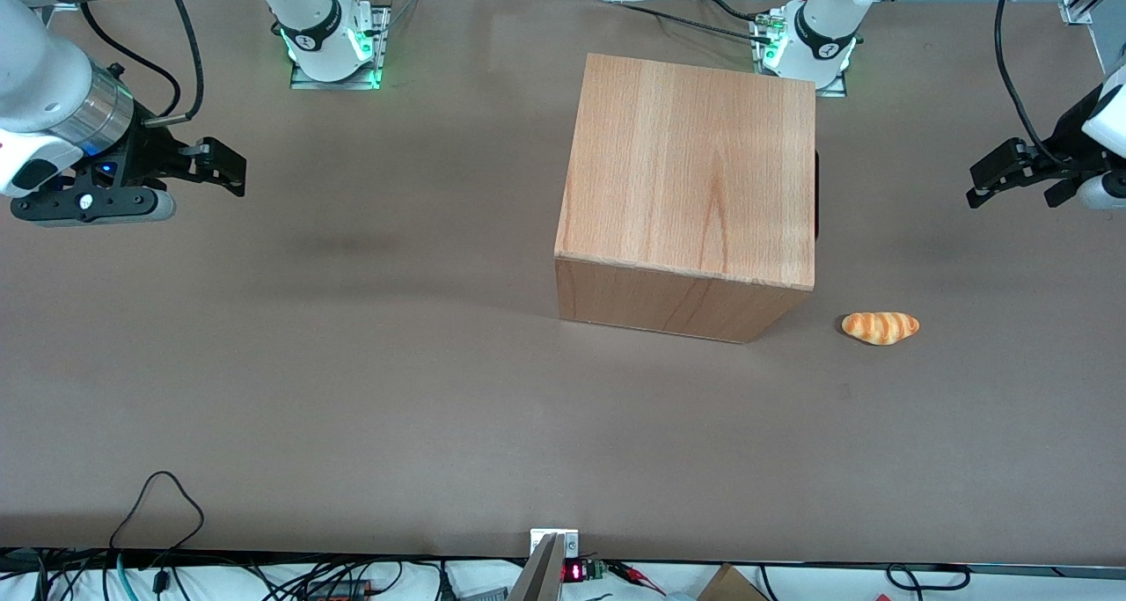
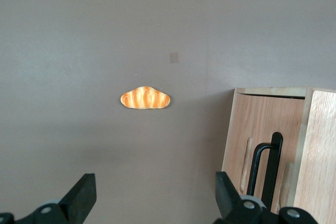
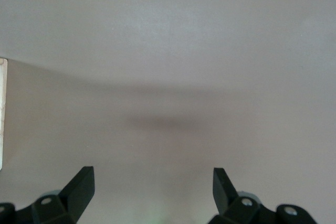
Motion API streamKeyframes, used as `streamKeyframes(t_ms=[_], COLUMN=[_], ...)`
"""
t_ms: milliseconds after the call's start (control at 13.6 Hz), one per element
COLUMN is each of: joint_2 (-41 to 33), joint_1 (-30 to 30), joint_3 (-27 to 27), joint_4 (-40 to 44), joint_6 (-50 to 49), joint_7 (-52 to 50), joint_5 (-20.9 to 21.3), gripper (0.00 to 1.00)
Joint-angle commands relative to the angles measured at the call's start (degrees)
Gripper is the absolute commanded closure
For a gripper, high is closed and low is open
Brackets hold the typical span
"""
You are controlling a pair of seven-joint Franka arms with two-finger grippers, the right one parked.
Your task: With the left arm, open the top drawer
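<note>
The wooden cabinet [image 1: 690,192] stood mid-table, its top drawer [image 2: 261,145] closed flush in the cabinet face turned toward my end, black handle [image 2: 266,169] showing. A bread roll [image 1: 880,327] lay beside the cabinet, nearer the front camera. My gripper [image 1: 983,183] hung above the table, well apart from the drawer, fingers [image 2: 81,195] spread wide and holding nothing.

Robotics lab; bolted arm bases [image 1: 334,42]; loose cables [image 1: 158,513].
</note>
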Motion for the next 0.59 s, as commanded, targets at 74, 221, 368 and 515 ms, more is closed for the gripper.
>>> streamKeyframes(t_ms=[74, 221, 368, 515], joint_2=[-0.6, -0.6, -0.6, -0.6], joint_1=[-0.1, -0.1, 0.0, -0.1], joint_3=[-0.1, -0.1, 0.1, 0.0], joint_4=[1.2, 1.5, 1.6, 1.5], joint_6=[-1.7, -2.5, -2.7, -2.7], joint_7=[-0.7, -0.3, -0.6, -0.8], joint_5=[1.2, 1.3, 1.2, 1.2], gripper=[0.0, 0.0, 0.0, 0.0])
